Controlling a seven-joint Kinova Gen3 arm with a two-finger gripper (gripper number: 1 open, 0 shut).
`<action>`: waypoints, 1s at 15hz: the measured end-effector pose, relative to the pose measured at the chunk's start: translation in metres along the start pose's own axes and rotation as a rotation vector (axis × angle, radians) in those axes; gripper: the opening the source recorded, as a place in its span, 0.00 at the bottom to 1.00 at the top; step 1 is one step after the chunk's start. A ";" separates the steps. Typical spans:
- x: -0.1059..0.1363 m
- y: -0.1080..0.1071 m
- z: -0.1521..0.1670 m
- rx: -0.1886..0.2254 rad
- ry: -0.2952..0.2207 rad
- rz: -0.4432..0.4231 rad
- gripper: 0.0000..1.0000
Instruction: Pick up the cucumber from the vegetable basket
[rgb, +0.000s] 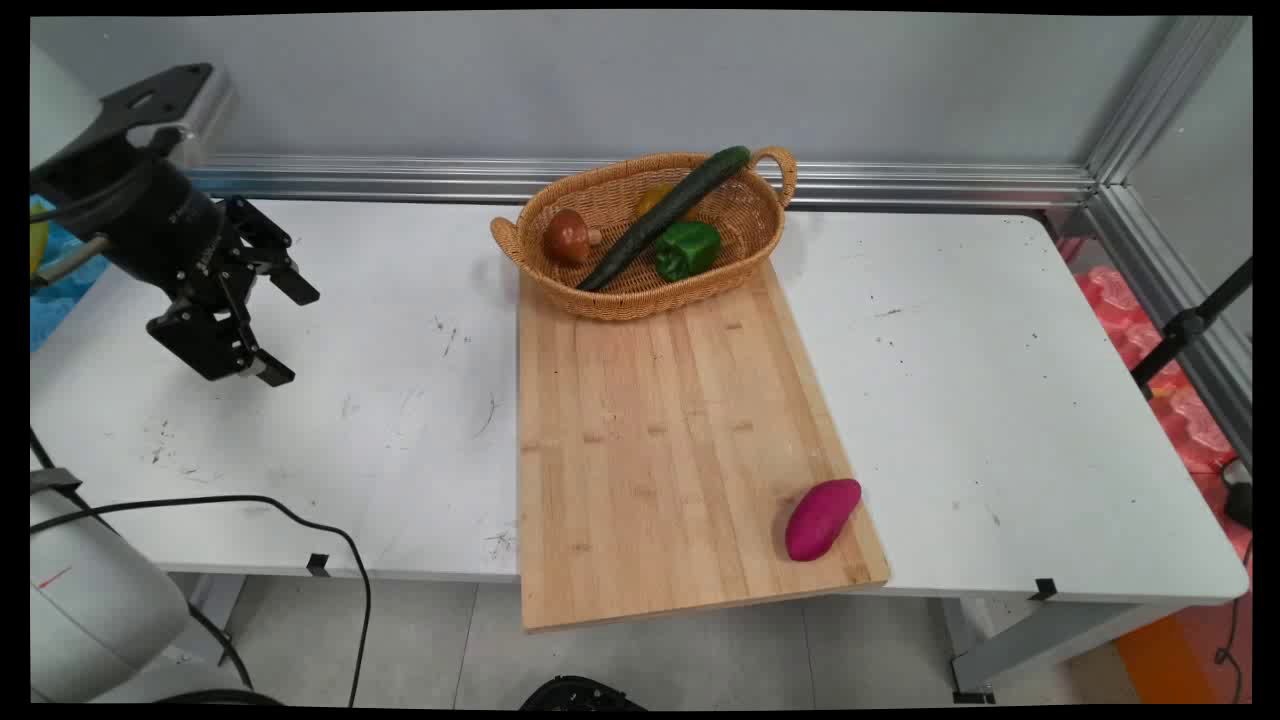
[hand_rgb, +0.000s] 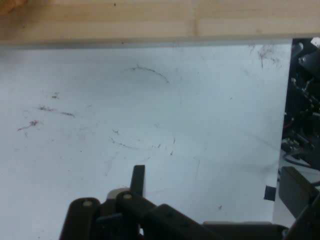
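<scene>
The hand hangs spread and empty over the bare left part of the counter, well apart from everything. To its right lies the cutting board, bearing a purple sweet potato at its near right corner, long axis slanting toward the board's right edge.

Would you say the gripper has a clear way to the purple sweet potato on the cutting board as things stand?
Probably yes. The open gripper hangs over bare table, and the purple sweet potato lies alone near the cutting board's near right corner, with nothing standing between them; the basket sits farther back.
</scene>
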 end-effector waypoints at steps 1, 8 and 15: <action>0.000 0.000 -0.001 0.002 0.005 -0.009 1.00; 0.032 -0.031 0.004 0.082 0.088 -0.132 1.00; 0.098 -0.090 0.038 0.170 0.187 -0.287 1.00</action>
